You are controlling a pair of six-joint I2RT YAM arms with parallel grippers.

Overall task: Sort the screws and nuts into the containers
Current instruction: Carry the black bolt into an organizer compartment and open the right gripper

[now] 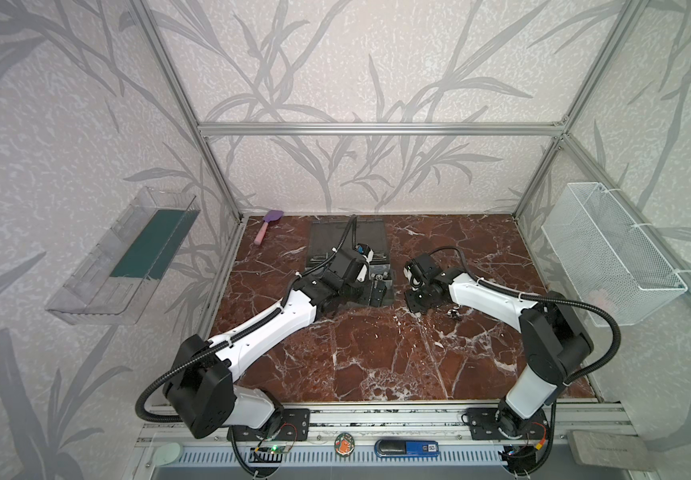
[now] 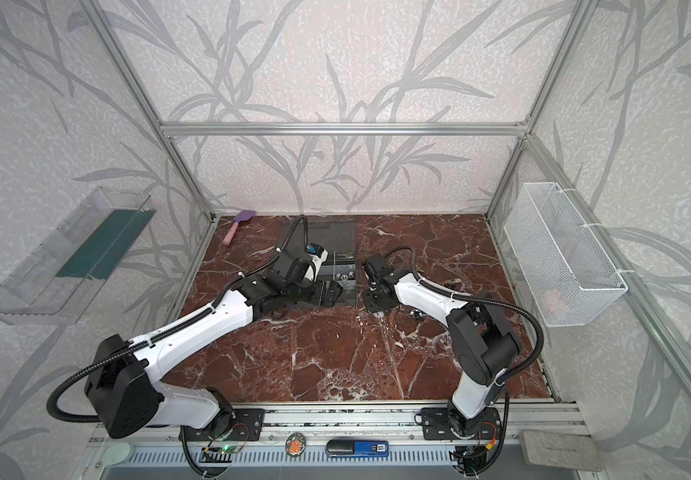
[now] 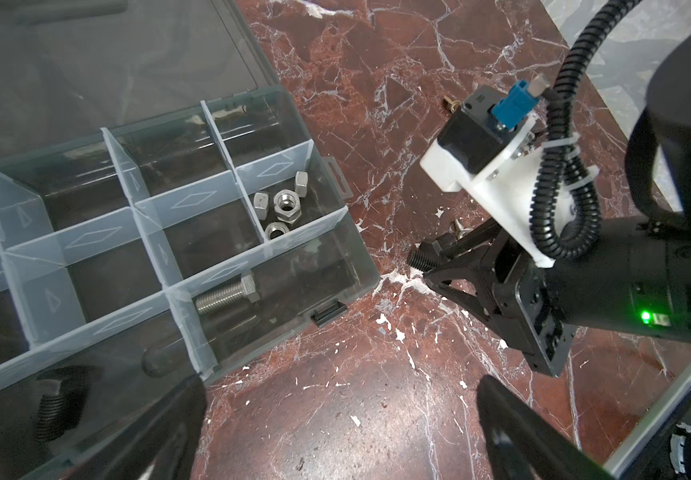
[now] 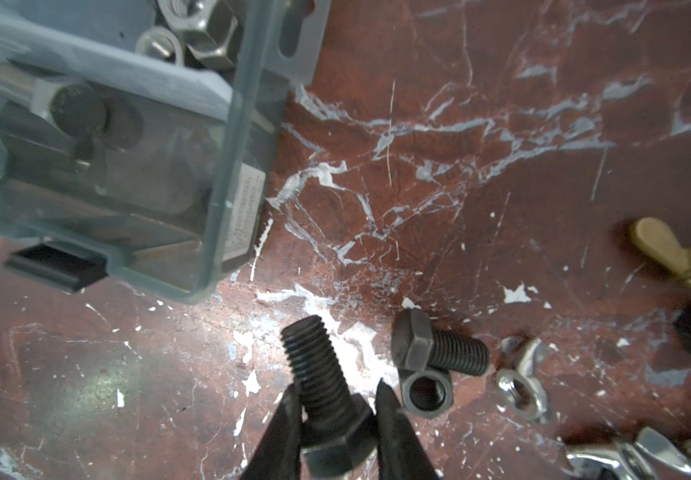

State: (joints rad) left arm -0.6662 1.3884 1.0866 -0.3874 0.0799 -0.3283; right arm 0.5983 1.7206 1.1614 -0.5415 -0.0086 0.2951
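Right wrist view: the right hand (image 4: 335,388) pinches a black screw (image 4: 314,365) near its head, thread pointing away, low over the counter (image 4: 86,374); whether the screw touches the counter cannot be told. Just past it on the counter a second black screw (image 4: 439,347) lies touching a black nut (image 4: 427,392). A silver wing nut (image 4: 522,386) lies beside them and a brass wing nut (image 4: 676,257) farther off. Beyond the held screw, and apart from it, sits a corner of the case (image 4: 231,166).

In the left wrist view the left hand (image 3: 341,415) is spread wide and holds nothing. One finger (image 3: 169,428) hangs over the case's near edge, its mate over bare counter. Beside that finger a third black screw (image 3: 53,407) lies in a near compartment. Farther in, a silver bolt (image 3: 227,295) lies in the corner compartment, and four hex nuts (image 3: 285,203) sit in the small compartment behind it.

In a top view the case's lid (image 1: 348,237) lies open toward the back wall. A purple spatula (image 1: 267,226) rests on the counter at the far left corner.
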